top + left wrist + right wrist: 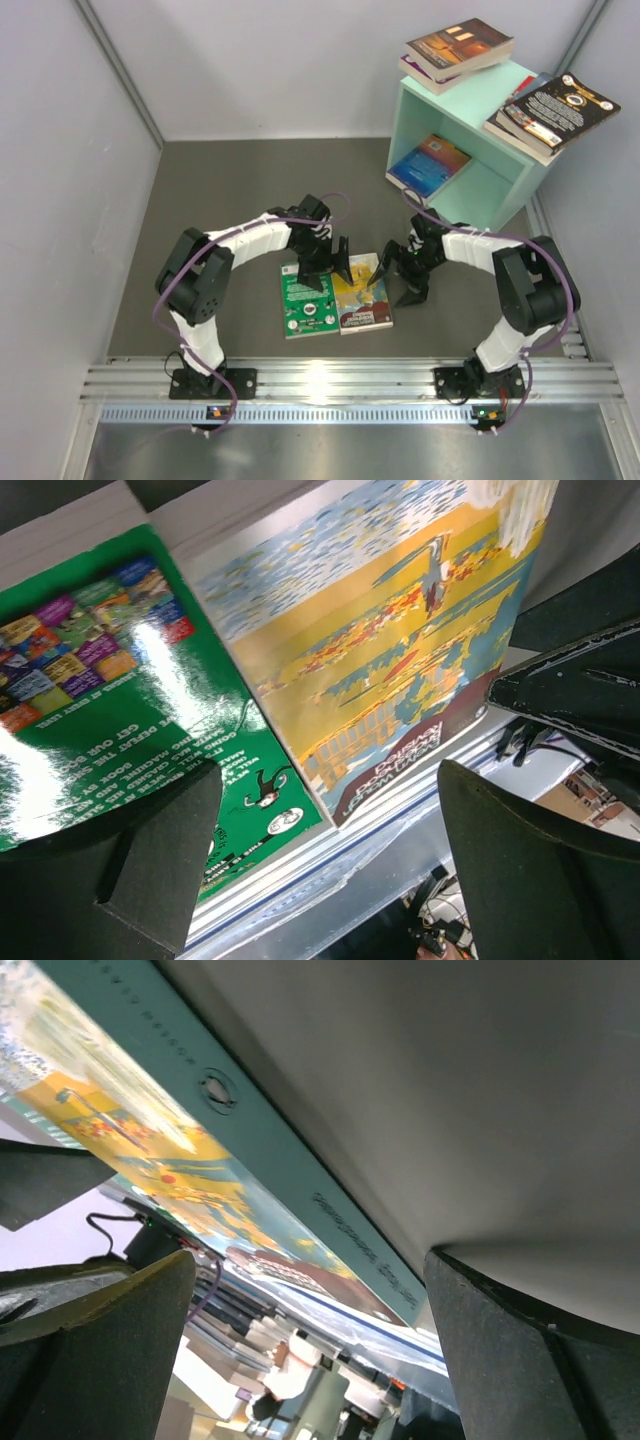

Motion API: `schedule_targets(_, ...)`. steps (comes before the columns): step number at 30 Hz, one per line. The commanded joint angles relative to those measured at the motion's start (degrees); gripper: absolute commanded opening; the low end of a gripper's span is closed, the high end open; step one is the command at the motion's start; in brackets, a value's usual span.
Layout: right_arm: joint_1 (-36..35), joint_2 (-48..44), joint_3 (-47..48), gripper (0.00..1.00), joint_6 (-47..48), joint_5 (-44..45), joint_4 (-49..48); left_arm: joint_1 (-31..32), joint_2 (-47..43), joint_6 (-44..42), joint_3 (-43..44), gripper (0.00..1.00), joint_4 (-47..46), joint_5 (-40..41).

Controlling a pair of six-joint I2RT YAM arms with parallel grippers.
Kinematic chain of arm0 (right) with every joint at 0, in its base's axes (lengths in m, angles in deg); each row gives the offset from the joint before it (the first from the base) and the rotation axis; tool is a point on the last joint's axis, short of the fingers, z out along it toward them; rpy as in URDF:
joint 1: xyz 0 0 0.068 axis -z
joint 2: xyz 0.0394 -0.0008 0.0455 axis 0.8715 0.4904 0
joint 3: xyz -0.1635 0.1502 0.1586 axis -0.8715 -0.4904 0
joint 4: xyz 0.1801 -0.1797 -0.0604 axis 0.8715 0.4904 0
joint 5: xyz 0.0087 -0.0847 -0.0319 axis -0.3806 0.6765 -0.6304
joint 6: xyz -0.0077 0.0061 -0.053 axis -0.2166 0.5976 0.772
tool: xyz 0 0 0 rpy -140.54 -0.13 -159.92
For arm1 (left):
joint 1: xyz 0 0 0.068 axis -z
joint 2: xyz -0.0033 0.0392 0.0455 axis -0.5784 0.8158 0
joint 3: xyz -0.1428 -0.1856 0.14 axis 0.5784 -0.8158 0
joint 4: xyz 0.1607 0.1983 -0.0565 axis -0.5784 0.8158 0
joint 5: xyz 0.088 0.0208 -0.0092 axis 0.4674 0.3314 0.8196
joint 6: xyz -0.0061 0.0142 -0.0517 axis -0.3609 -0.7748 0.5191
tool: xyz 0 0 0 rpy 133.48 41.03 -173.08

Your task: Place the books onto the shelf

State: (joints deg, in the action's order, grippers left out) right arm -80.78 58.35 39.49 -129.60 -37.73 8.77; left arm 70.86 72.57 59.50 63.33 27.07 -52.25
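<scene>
Two books lie flat side by side on the dark floor: a green one (305,300) (110,680) and a yellow one (363,296) (380,630) (150,1145). My left gripper (328,272) (325,785) hovers open over their far ends, holding nothing. The right gripper (396,290) (310,1260) is low beside the yellow book's right edge, open and holding nothing. At the back right stands the mint-green shelf (500,175). A blue-orange book (430,165) lies flat inside it. On top of it lie a brown book (460,42) and a black book (560,108), each over other books.
Aluminium rails (340,378) run along the near edge, just in front of the books' near ends. Pale walls close in the left, back and right sides. The black book overhangs the shelf's right edge.
</scene>
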Motion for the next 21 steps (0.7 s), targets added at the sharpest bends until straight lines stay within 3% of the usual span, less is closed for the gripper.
schedule_targets(1, 2.65, 1.07, -4.06, 0.99, 5.67, 12.59, -1.14, 1.82, 3.32, 0.66, 3.42, 0.94, -2.53, 1.88)
schedule_targets(10, 8.19, -6.05, -6.87, 0.99, 6.81, 15.49, -1.22, 3.32, 8.52, 2.86, 8.52, 0.94, -2.44, 4.88)
schedule_targets(21, 8.19, -0.69, -8.8, 0.99, 6.91, 9.96, -10.17, 4.37, 11.33, 5.23, 12.39, 0.94, -4.55, 2.68)
